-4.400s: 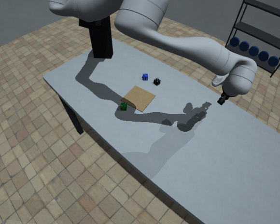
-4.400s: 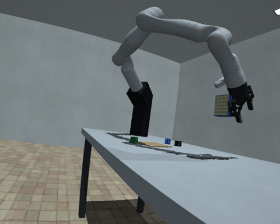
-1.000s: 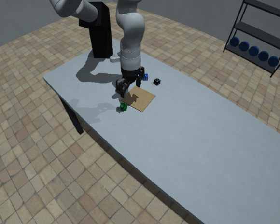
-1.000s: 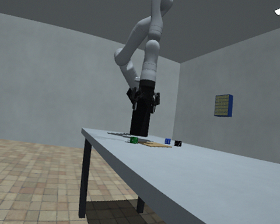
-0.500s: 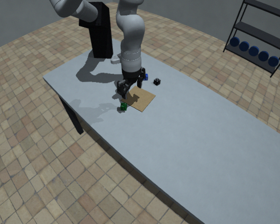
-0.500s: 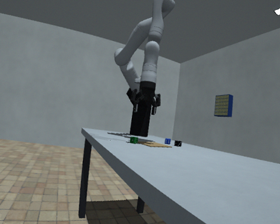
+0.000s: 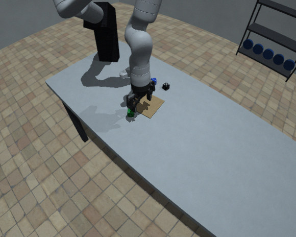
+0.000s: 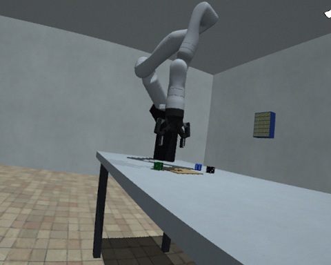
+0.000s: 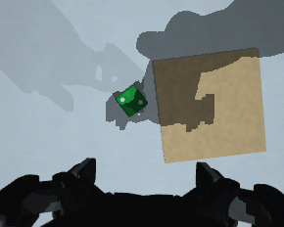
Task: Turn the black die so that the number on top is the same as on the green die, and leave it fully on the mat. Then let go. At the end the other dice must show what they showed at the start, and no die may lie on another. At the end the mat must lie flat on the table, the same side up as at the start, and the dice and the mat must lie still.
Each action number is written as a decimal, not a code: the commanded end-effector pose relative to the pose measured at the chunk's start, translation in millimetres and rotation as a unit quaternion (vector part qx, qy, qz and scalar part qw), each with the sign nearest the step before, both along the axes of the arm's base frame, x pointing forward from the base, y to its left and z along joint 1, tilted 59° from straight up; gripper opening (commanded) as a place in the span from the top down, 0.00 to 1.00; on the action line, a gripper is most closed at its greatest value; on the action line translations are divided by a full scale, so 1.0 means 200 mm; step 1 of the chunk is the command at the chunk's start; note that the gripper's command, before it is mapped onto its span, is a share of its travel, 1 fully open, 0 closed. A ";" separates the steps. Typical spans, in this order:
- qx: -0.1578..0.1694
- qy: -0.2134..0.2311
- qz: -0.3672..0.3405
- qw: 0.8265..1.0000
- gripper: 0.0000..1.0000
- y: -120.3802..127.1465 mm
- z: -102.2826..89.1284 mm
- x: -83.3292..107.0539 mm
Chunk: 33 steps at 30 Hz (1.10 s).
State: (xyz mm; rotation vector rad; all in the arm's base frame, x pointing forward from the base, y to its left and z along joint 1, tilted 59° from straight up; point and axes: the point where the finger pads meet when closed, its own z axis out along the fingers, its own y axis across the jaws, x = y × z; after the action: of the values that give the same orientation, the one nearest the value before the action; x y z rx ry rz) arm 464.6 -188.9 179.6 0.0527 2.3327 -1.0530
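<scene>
The green die [image 7: 131, 112] lies on the table just off the left corner of the brown mat [image 7: 149, 104]. In the wrist view the green die [image 9: 132, 101] shows two white pips on top, with the mat [image 9: 212, 105] to its right. The black die [image 7: 166, 86] lies on the table beyond the mat, off it, and also shows in the exterior view [image 8: 210, 169]. My gripper [image 7: 140, 101] is open and empty. It hangs above the table over the mat's near-left edge, well above the green die [image 8: 157, 165], as the exterior view shows [image 8: 171, 141].
A blue die [image 7: 153, 80] lies behind the arm near the black die, also visible in the exterior view [image 8: 198, 166]. The black robot base [image 7: 104, 33] stands at the table's far end. A shelf [image 7: 270, 38] stands off to the right, away from the table.
</scene>
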 end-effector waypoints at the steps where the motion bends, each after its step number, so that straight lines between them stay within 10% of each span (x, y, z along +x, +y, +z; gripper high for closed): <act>1: -0.012 0.008 -0.015 1.000 0.00 -0.12 -0.04 -0.01; 33: -0.012 0.008 -0.015 1.000 0.00 -0.21 -0.10 0.04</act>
State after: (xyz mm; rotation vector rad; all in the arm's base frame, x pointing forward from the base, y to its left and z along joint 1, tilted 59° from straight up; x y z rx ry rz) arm 473.0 -231.7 158.9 0.0700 2.3406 -1.1005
